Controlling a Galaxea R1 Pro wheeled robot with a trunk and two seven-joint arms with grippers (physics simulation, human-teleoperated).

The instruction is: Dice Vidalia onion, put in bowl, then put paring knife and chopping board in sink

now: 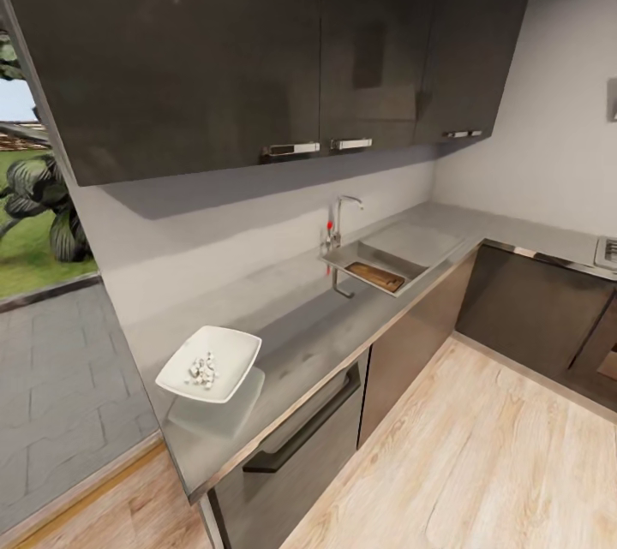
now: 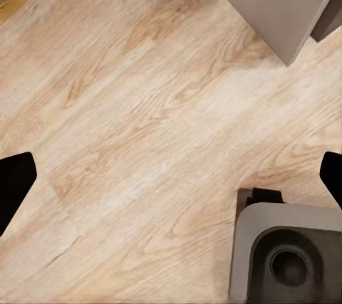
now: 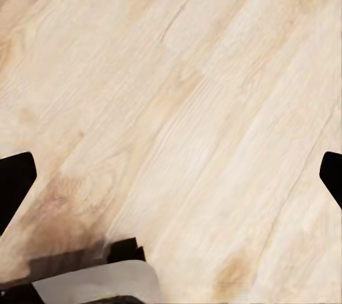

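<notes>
Diced onion [image 1: 203, 372] heaped in the white bowl [image 1: 236, 349] on the grey countertop [image 1: 300, 322]. Further along, board [image 1: 375, 276] lying in the sink [image 1: 410, 241] beside the tap [image 1: 340, 220]; knife not made out. Left gripper [image 2: 171, 179] and right gripper [image 3: 171, 179] both spread wide, empty, pointing down over wooden floor [image 3: 178, 105].

1. One white square bowl [image 1: 209, 363] on the countertop [image 1: 300, 335], holding one heap of diced onion [image 1: 203, 372].
2. One sink [image 1: 403, 251] with one chrome tap [image 1: 339, 219].
3. One chopping board [image 1: 375, 276] in the basin.
4. Three handles [image 1: 353, 144] on the upper cabinets [image 1: 257, 44].
</notes>
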